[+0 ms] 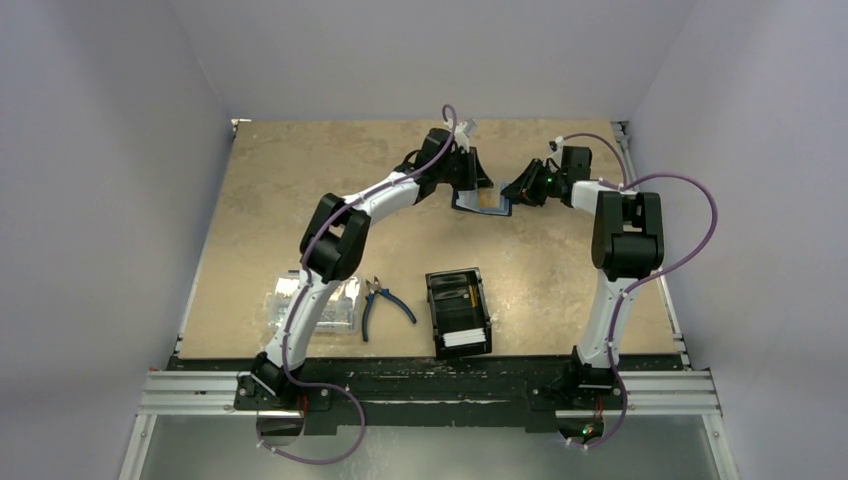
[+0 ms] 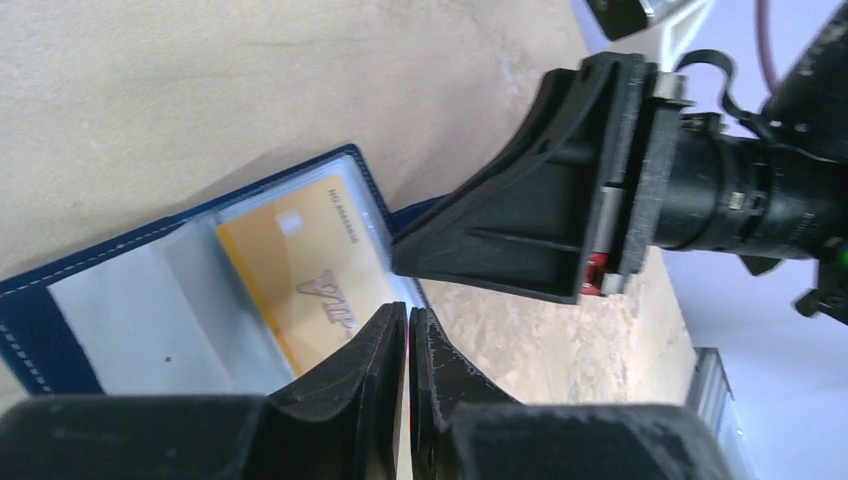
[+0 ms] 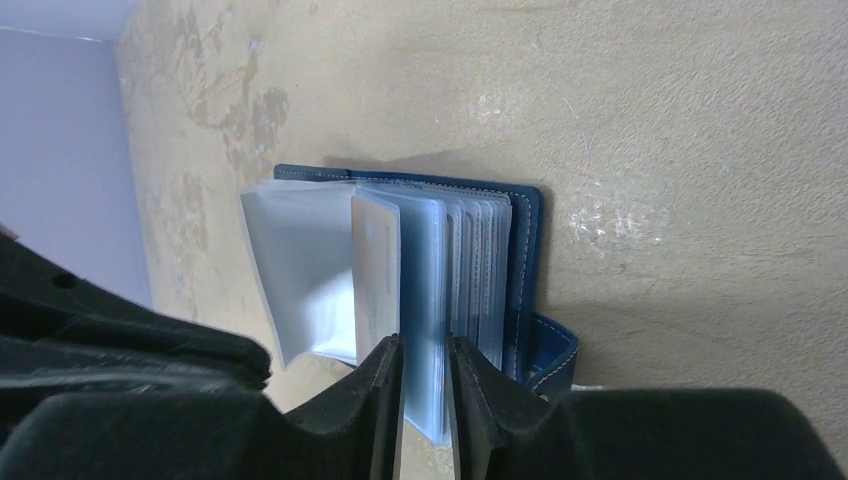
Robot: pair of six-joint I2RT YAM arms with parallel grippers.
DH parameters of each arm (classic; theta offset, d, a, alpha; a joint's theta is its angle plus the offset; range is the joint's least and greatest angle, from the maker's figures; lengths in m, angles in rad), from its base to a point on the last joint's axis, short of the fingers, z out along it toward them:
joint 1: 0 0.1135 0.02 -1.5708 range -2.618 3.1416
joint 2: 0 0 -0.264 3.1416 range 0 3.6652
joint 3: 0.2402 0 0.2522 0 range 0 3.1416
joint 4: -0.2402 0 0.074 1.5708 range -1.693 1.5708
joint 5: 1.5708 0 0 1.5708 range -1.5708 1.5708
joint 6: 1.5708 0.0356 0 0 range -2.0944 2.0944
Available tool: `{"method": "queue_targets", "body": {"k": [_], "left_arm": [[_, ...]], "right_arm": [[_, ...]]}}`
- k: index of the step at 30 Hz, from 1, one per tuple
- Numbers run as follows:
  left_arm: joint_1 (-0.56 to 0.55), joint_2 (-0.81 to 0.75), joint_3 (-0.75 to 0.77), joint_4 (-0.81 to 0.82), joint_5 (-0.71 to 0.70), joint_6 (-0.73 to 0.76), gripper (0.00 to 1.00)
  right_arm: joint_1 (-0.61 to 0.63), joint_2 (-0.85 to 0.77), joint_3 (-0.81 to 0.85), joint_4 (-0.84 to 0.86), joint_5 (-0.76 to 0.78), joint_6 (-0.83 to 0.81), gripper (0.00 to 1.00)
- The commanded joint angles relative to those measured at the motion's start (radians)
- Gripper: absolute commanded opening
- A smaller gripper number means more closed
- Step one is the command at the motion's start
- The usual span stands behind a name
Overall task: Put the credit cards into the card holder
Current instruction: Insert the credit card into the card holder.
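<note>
The navy card holder [image 1: 481, 207] lies open at the far middle of the table. In the left wrist view [image 2: 30, 300] an orange-yellow card [image 2: 300, 260] sits inside one of its clear sleeves. My left gripper [image 2: 408, 312] is shut, its tips just over that card's near corner; nothing shows between them. My right gripper [image 3: 425, 345] is shut on a bundle of the holder's clear sleeves [image 3: 430, 270] and holds them upright from the navy cover [image 3: 525, 260]. A pale card [image 3: 375, 270] stands in the sleeve beside it. More white cards [image 1: 462, 338] lie in the black tray.
The black tray [image 1: 433, 300] stands near the front middle. Blue-handled pliers [image 1: 383, 300] lie left of it. A clear plastic box [image 1: 340, 305] sits under my left arm. The two grippers [image 1: 472, 180] [image 1: 515, 190] are close together over the holder.
</note>
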Motion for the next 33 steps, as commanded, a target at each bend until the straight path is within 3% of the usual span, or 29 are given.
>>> {"method": "queue_targets", "body": {"k": [1,12,28,33], "left_arm": [[-0.002,0.019,0.035,-0.057,-0.081,0.056,0.09],[-0.001,0.014,0.010,-0.102,-0.114,0.081,0.04],[0.000,-0.038,-0.003,-0.122,-0.098,0.077,0.05],[0.006,-0.098,-0.008,-0.140,-0.099,0.068,0.09]], "right_arm": [[-0.004,-0.054,-0.004,0.039,-0.040,0.004,0.29],[0.001,-0.062,0.000,0.037,-0.050,-0.007,0.30],[0.033,-0.073,0.065,-0.075,0.023,-0.078,0.43],[0.073,-0.065,0.098,-0.119,0.058,-0.104,0.47]]}}
